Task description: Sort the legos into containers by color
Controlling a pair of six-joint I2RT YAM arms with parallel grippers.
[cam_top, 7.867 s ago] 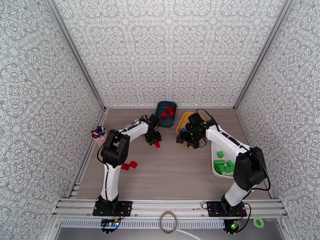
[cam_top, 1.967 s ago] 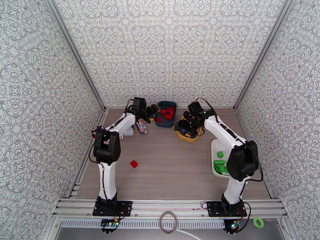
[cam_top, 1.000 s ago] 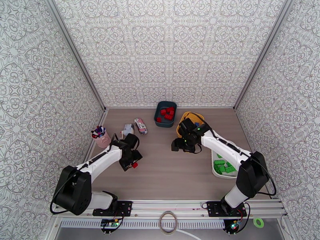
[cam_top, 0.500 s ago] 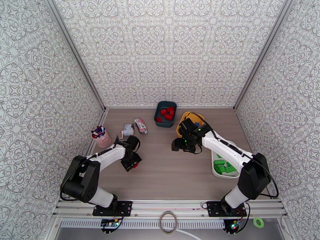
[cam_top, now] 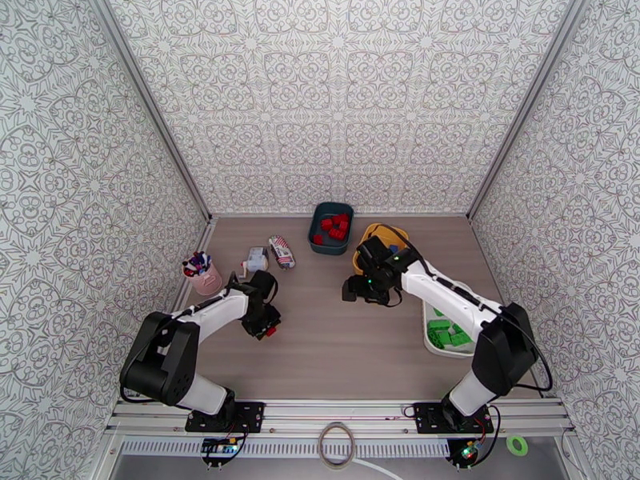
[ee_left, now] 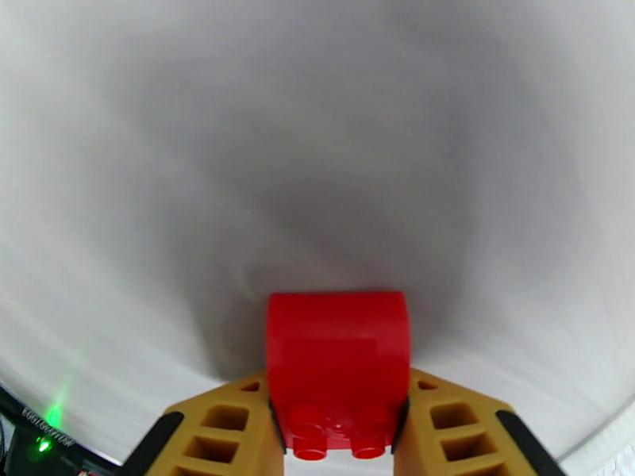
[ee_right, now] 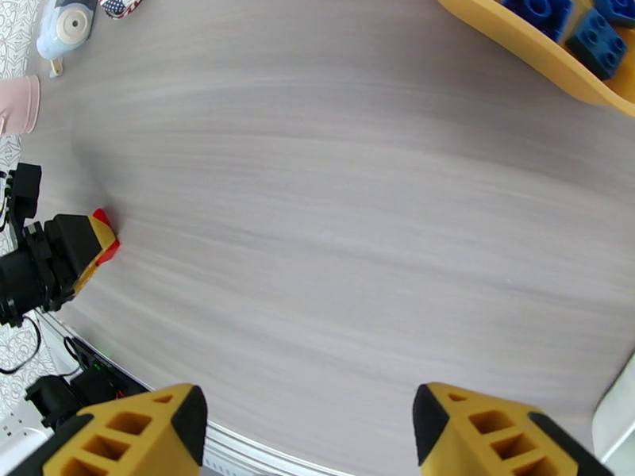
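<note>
We hold the red lego [ee_left: 337, 351], likely light, stiff and slick, by its flat sides in our left gripper [ee_left: 339, 434]; right gripper [ee_right: 309, 430] gapes open.

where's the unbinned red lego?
The red lego sits in the left gripper; top view puts it left of table centre, nearer the bases than the striped packet.

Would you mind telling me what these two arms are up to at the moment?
The left claw is shut on a red lego, down close to the table. The right claw hangs open and empty over the table, beside the yellow bin holding blue legos. Other red legos lie in the dark teal bin, and green legos in the white tray.
</note>
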